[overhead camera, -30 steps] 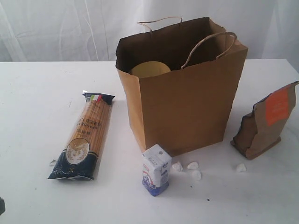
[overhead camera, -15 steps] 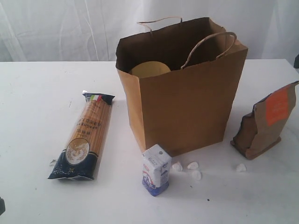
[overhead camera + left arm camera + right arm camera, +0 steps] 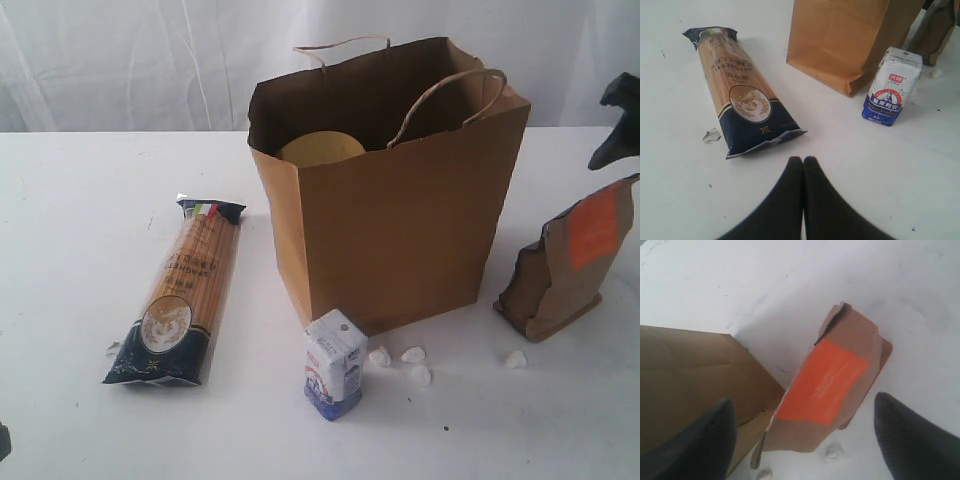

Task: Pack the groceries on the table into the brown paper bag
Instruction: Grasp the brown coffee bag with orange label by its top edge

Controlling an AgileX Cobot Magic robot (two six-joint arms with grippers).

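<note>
The brown paper bag (image 3: pixel 390 210) stands upright mid-table with a yellow-lidded jar (image 3: pixel 322 148) inside. A long spaghetti packet (image 3: pixel 180 295) lies flat to its left. A small blue-white carton (image 3: pixel 335 362) stands in front of the bag, with small white lumps (image 3: pixel 412 362) beside it. The brown orange-labelled pouch (image 3: pixel 570 265) stands to the bag's right. My right gripper (image 3: pixel 804 402) hangs open above the pouch (image 3: pixel 835 385), one finger on each side and neither touching; it shows at the edge of the exterior view (image 3: pixel 616 130). My left gripper (image 3: pixel 803 160) is shut and empty, low over the table near the spaghetti packet (image 3: pixel 737 90).
The white table (image 3: pixel 80 200) runs wide to the left and front. A small clear scrap (image 3: pixel 711 135) lies by the packet's dark end. The bag's wall (image 3: pixel 695 375) is close beside the pouch. A white curtain hangs behind the table.
My right gripper has come into the exterior view at the right edge, above the pouch. The groceries and the bag have not moved.
</note>
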